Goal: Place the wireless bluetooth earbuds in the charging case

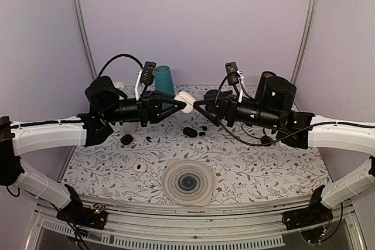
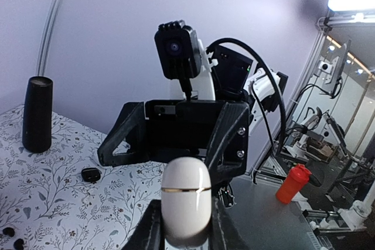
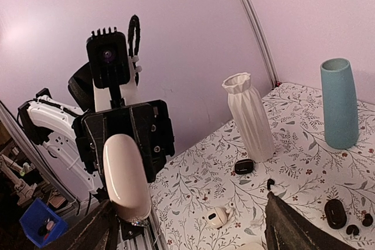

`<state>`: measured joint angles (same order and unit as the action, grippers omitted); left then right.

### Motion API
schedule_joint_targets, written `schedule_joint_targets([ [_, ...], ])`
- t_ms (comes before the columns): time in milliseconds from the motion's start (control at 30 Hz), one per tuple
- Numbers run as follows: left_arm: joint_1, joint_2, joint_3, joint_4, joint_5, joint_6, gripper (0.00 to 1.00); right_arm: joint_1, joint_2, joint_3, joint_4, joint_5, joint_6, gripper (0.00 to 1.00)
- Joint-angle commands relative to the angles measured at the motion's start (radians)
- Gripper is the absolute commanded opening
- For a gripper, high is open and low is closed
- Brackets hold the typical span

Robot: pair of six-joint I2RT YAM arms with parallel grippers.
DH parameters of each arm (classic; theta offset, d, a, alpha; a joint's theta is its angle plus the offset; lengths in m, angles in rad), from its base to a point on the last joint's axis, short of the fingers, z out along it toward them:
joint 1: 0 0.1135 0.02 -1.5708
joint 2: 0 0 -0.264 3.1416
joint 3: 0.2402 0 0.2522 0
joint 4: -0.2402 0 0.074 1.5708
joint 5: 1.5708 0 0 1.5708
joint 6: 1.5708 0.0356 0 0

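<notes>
Nearest the lens, white charging case, lid shut, clamped in the left tool above the counter. At its 3 o'clock, right tool, spread wide, holding nothing. Down at the case's 5 o'clock, earbuds on the counter, just beside a black oval case at their 9 o'clock.
</notes>
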<state>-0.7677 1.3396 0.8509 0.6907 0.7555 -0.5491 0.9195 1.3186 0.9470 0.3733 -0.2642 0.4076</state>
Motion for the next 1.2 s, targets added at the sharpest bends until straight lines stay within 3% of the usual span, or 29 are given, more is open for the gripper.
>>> schedule_joint_targets([
  [0, -0.026, -0.004, 0.016, 0.045, 0.077, 0.019, 0.00, -0.027, -0.034, 0.030, -0.040, 0.094, 0.013, 0.86],
  [233, -0.027, -0.001, 0.023, 0.042, 0.083, 0.022, 0.00, -0.030, -0.033, 0.047, -0.079, 0.095, 0.000, 0.86],
  [633, -0.013, 0.000, 0.031, -0.049, -0.054, 0.038, 0.00, -0.003, -0.090, 0.000, 0.018, -0.033, -0.057, 0.87],
  [800, -0.011, 0.009, 0.040, -0.034, -0.034, 0.030, 0.00, 0.053, -0.040, 0.049, -0.026, 0.019, -0.116, 0.87],
  [1167, -0.019, 0.010, 0.042, 0.023, 0.072, 0.016, 0.00, 0.041, 0.016, 0.093, -0.102, 0.167, -0.099, 0.86],
])
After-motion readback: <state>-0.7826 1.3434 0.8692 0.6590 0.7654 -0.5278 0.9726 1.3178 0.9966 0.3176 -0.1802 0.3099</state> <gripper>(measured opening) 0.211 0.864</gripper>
